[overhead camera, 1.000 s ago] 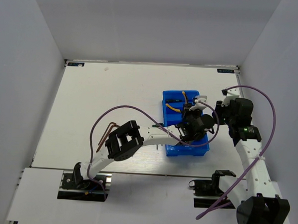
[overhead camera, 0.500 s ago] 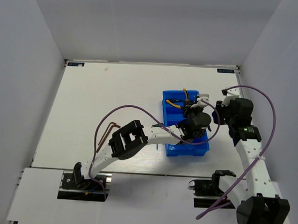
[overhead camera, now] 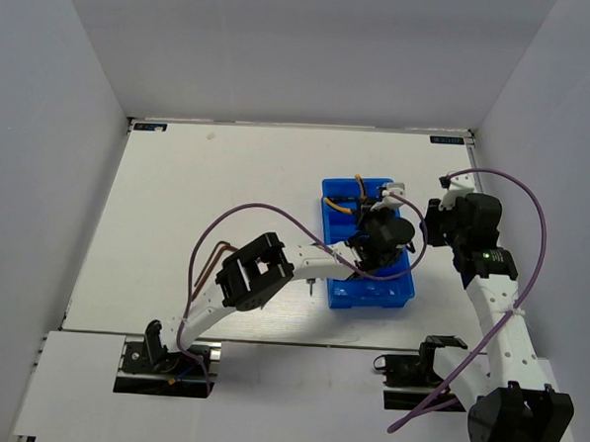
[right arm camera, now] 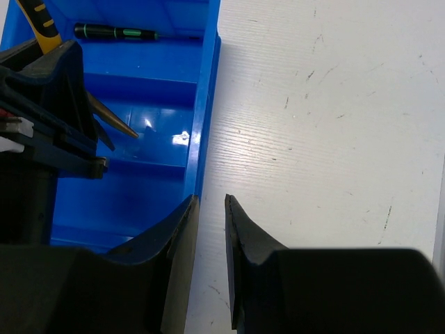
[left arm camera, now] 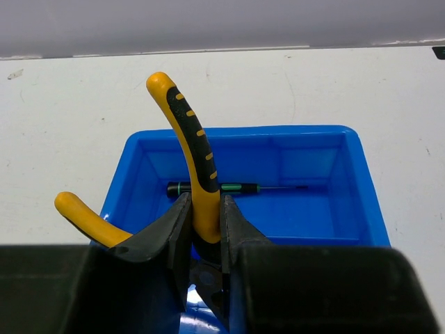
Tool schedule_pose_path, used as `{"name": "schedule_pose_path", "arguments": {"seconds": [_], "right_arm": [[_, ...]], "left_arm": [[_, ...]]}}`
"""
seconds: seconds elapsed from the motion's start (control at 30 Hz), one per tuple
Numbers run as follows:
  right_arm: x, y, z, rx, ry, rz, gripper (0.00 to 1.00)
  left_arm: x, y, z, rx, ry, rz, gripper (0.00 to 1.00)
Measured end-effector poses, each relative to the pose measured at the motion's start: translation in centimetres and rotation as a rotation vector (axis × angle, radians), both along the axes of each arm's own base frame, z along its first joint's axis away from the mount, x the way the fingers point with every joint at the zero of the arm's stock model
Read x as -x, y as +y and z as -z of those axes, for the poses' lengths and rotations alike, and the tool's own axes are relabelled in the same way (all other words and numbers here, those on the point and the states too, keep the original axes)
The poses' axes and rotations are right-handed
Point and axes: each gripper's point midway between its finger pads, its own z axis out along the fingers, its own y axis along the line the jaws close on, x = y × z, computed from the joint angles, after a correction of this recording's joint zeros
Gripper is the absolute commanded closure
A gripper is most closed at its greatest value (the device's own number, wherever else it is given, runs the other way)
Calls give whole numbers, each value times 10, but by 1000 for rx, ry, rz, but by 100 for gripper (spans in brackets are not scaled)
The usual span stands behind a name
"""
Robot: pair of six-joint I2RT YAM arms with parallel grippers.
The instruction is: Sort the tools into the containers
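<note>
The blue tray [overhead camera: 370, 296] lies right of the table's centre. My left gripper [overhead camera: 382, 229] hangs over it, shut on one handle of the yellow-handled pliers [left arm camera: 191, 160]. The other handle [left arm camera: 83, 216] splays left, and the steel nose [right arm camera: 115, 125] points down into a middle compartment. The thin dark-handled screwdriver [left arm camera: 222, 188] lies in the far compartment, also seen in the right wrist view [right arm camera: 115, 32]. My right gripper [right arm camera: 211, 209] is narrowly open and empty, well above the table by the tray's right rim [right arm camera: 201, 139]. Two brown hex keys [overhead camera: 214, 256] lie on the table at the left.
A small dark object [overhead camera: 313, 285] lies on the table by the tray's left side, partly under the left arm. Both arms' purple cables [overhead camera: 275, 215] loop over the work area. White walls enclose the table on three sides.
My left gripper has carried the pliers a little toward the far end of the tray. The right arm has not moved.
</note>
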Motion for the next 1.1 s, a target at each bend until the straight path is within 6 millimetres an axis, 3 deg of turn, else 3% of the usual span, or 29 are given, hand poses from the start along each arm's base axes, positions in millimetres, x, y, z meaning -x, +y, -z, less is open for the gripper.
{"name": "schedule_pose_path", "arguments": {"seconds": [0.2,0.5,0.73,0.77,0.93,1.1], "right_arm": [[0,0,0,0,0,2,72],[0,-1,0,0,1,3,72],[0,-1,0,0,1,3,72],[0,-1,0,0,1,3,72],[0,-1,0,0,1,3,72],[0,-1,0,0,1,3,72]], "left_arm": [[-2,1,5,8,11,2,100],[2,4,30,-2,58,18,98],[5,4,39,-5,77,26,75],[5,4,40,-2,78,28,68],[6,5,47,-5,88,34,61],[7,5,47,-5,90,34,45]]}}
